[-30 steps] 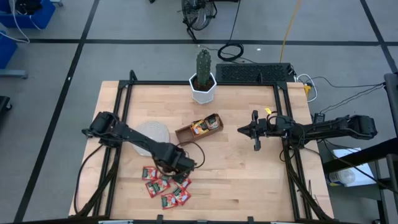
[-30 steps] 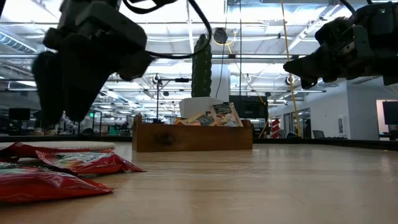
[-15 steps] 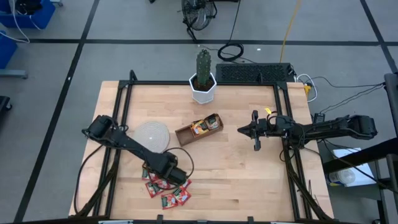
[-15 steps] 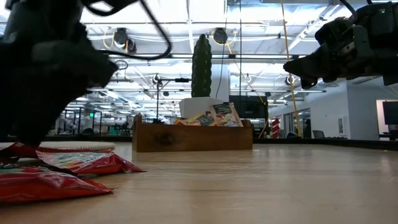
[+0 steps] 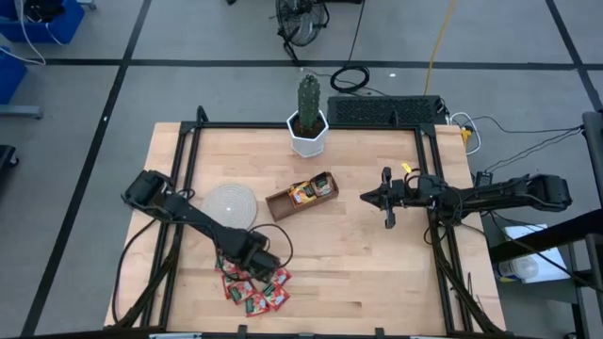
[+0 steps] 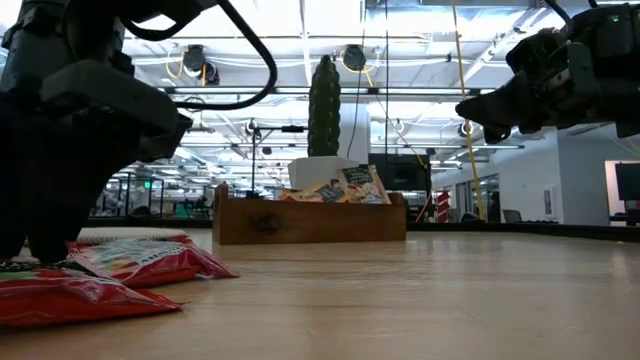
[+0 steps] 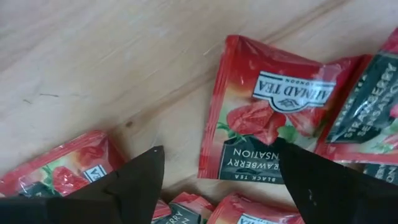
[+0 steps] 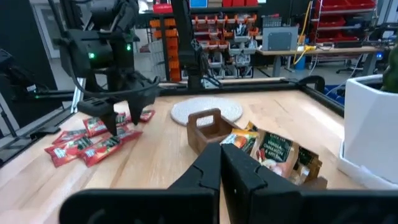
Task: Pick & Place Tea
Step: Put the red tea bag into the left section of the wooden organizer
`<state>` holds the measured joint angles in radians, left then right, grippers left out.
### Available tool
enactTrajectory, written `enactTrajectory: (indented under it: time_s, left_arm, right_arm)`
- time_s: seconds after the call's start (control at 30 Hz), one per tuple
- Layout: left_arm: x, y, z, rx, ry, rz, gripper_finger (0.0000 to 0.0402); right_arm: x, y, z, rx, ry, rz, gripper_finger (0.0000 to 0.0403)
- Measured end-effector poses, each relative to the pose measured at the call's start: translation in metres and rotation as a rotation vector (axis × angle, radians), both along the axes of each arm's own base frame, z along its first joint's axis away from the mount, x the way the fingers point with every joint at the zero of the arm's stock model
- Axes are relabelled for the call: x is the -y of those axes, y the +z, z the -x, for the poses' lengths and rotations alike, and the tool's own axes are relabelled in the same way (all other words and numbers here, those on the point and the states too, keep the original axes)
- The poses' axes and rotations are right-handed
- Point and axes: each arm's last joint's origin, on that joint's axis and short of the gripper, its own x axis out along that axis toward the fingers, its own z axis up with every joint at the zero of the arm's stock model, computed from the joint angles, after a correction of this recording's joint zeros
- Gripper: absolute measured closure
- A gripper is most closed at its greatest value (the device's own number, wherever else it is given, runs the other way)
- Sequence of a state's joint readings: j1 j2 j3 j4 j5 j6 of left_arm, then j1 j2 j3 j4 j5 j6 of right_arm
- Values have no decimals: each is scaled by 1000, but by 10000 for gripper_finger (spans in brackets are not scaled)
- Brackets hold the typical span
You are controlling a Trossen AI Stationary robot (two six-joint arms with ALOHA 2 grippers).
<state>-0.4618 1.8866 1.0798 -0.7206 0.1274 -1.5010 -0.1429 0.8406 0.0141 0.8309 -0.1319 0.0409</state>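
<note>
The left gripper, fingers apart, sits over red tea sachets near the table's front edge; the right gripper, fingers together, hangs over bare wood.

Pale wooden table with red tea sachets, grey disc, brown tray, potted cactus.

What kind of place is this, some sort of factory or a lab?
Probably a robotics lab or workshop in a big open industrial hall. Beyond the pale wooden table the low view shows high ceilings with strip lights, and the right wrist view shows red parts-bin shelving and workbenches with equipment.
</note>
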Motion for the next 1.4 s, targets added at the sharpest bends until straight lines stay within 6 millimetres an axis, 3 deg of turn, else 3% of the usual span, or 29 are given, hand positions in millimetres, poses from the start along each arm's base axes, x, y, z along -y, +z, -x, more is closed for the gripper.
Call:
enactTrajectory:
  time_s: [0.17,0.43,0.7,0.97,1.4]
  left_arm:
    - [-5,9,-1,5,-114,20,88]
    - [-13,56,-4,204,-88,-86,112]
    - [-3,46,-9,244,-171,-101,127]
    - [-13,44,-7,183,0,-113,115]
    - [-15,20,7,150,130,-88,113]
  right_arm:
    - [0,0,0,1,0,0,403]
    - [0,0,0,0,0,0,403]
    - [0,0,0,4,0,1,403]
    - [0,0,0,0,0,0,403]
    - [0,0,0,0,0,0,403]
